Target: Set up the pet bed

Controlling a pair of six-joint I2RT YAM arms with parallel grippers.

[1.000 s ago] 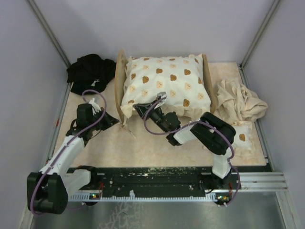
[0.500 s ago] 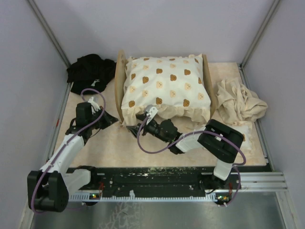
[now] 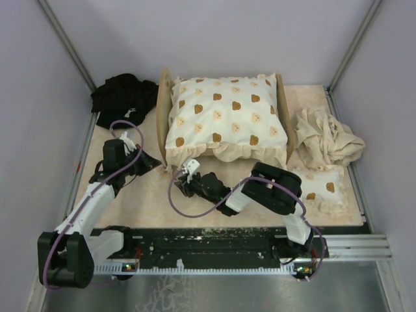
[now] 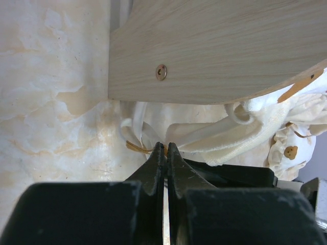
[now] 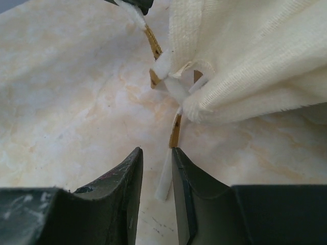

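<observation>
Two pincers sit at the near left corner of the pet bed (image 3: 160, 123), which stands at the far middle of the table (image 3: 143, 201) with a cream frilled cushion (image 3: 224, 120) lying on top of it. My left pincer (image 4: 164, 148) is clenched, its fingers pressed flat together, with the tips low beside the wooden end board (image 4: 214, 46) and close to the cushion's ties. I cannot tell whether a tie is caught. My right pincer (image 5: 156, 153) is released, jaws a narrow gap apart, with a white tie strip (image 5: 164, 184) lying in that gap. A black cloth (image 3: 122, 96) lies far left and a beige cloth (image 3: 325, 136) lies right of the bed.
</observation>
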